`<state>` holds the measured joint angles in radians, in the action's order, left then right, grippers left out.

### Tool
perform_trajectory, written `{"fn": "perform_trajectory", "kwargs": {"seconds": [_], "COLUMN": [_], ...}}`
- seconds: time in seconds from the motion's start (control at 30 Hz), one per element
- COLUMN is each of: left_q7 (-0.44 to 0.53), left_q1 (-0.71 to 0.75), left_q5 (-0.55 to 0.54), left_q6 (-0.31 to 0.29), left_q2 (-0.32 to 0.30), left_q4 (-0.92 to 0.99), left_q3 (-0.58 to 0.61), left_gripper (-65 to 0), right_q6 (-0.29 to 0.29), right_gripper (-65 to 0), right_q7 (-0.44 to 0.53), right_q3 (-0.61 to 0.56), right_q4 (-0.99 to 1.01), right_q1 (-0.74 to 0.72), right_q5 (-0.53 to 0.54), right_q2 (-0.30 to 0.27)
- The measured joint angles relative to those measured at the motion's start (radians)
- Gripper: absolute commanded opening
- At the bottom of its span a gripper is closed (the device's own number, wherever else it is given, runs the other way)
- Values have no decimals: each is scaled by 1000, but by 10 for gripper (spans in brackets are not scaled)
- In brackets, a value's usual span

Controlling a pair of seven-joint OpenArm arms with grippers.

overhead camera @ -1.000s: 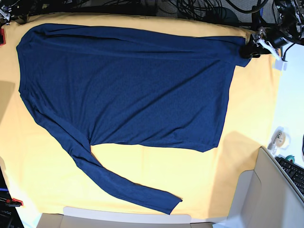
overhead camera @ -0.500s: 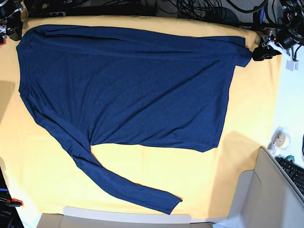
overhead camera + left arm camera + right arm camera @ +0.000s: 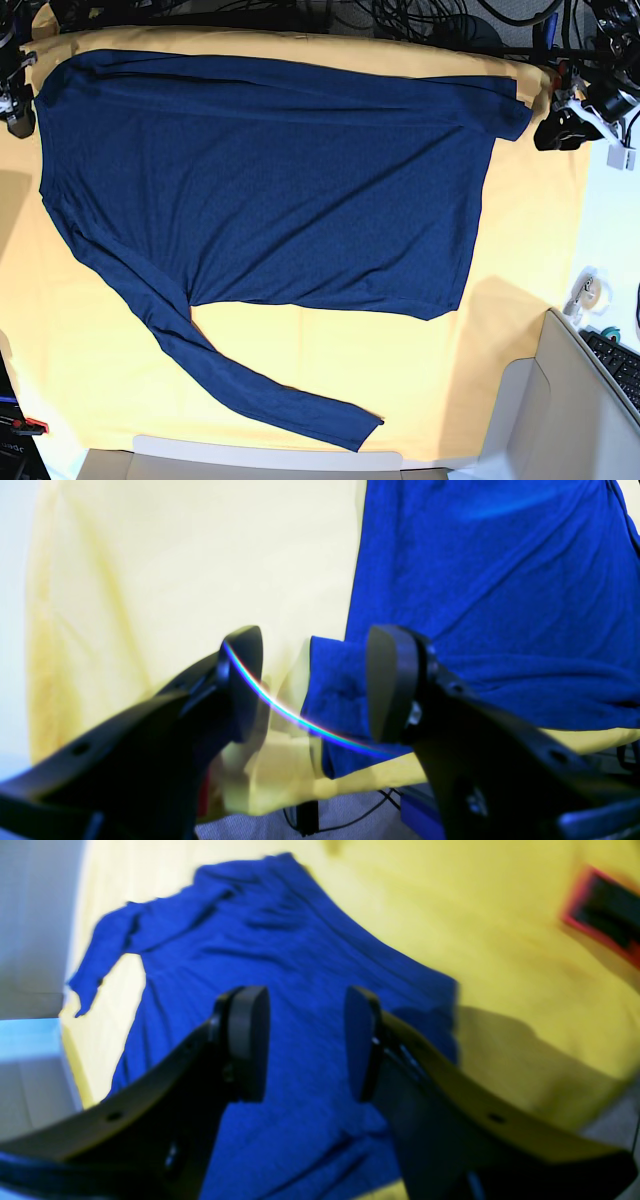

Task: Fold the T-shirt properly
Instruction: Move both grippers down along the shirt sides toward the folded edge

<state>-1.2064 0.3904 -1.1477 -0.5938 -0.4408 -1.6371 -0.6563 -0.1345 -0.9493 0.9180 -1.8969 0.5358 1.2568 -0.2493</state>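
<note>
The dark navy long-sleeved T-shirt [image 3: 260, 180] lay spread flat on the yellow-orange table cloth [image 3: 520, 260], ready for folding. My left gripper [image 3: 312, 685] and right gripper [image 3: 302, 1042] hung parted, empty, above opposite corners.

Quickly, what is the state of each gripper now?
Left gripper: open, holding nothing, near the T-shirt cuff.
Right gripper: open, holding nothing, above the T-shirt.

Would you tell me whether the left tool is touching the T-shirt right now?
Apart. The base view shows yellow cloth between the left tool and the T-shirt; the left wrist view shows its jaws open, gripping nothing.
</note>
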Motion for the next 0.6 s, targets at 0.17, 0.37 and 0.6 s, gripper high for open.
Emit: {"fn": "perform_trajectory", "kwargs": {"seconds": [0.17, 0.37, 0.6], "left_q7": [0, 0, 2], "left_q1": [-42, -39, -53], "left_q5": [3, 1, -6], "left_q6": [3, 3, 3], "left_q2": [6, 24, 49], "left_q4": [-18, -91, -137], "left_q3": [2, 2, 14], "left_gripper": [-328, -328, -328], "right_q6": [3, 3, 3], "right_gripper": [-405, -405, -405], "right_q7": [-1, -6, -4], "right_q3": [-3, -129, -174], "right_q4": [0, 6, 5], "right_q1": [-80, -171, -220], "right_q5": [-84, -252, -278], "right_q2": [-1, -13, -12]}}
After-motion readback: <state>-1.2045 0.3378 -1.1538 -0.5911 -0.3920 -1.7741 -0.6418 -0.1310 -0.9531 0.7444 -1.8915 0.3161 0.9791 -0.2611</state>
